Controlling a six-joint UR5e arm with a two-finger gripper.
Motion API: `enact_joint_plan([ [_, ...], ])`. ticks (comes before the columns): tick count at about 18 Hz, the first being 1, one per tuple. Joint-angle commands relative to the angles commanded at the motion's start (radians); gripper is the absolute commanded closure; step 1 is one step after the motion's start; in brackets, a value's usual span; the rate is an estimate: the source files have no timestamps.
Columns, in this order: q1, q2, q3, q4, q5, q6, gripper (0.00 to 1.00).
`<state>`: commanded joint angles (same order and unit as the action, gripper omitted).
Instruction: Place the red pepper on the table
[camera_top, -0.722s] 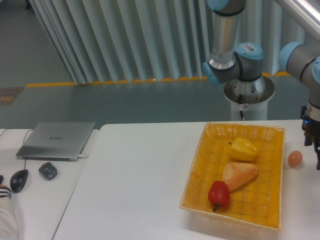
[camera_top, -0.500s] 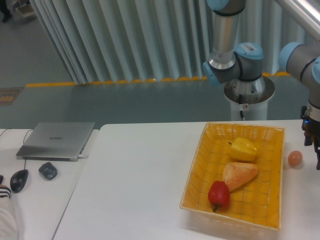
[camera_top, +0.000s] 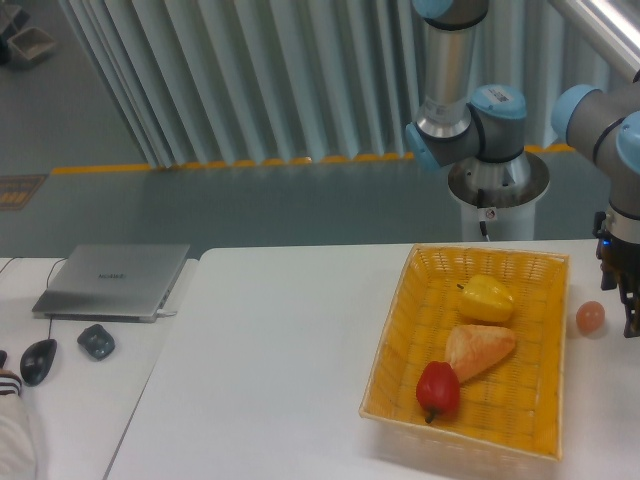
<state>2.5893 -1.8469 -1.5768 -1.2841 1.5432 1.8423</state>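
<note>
The red pepper (camera_top: 438, 389) lies in the near left corner of the woven yellow basket (camera_top: 549, 349), stem pointing toward the front. The basket stands on the right half of the white table (camera_top: 270, 370). My gripper (camera_top: 629, 318) hangs at the frame's right edge, just right of the basket and well away from the pepper. Only its dark left side shows, so its jaws cannot be read. Nothing is seen in it.
A yellow pepper (camera_top: 486, 297) and a pale orange wedge (camera_top: 479, 348) also lie in the basket. A small orange-pink ball (camera_top: 590, 317) rests on the table beside my gripper. A laptop (camera_top: 113, 280) and two mice (camera_top: 96, 341) sit on the left desk.
My gripper has shifted slightly left at the right edge. The pepper and basket have not moved.
</note>
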Motion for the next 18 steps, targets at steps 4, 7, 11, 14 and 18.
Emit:
enact_joint_plan([
  [4, -0.003, 0.015, -0.045, 0.02, -0.026, -0.015, 0.0],
  [7, -0.012, 0.035, -0.045, 0.019, -0.06, -0.084, 0.0],
  [11, -0.053, 0.035, -0.045, 0.015, -0.057, -0.247, 0.0],
  [14, -0.141, 0.035, -0.043, 0.023, -0.057, -0.439, 0.0],
  [18, -0.244, 0.035, -0.032, 0.049, -0.057, -0.681, 0.0],
])
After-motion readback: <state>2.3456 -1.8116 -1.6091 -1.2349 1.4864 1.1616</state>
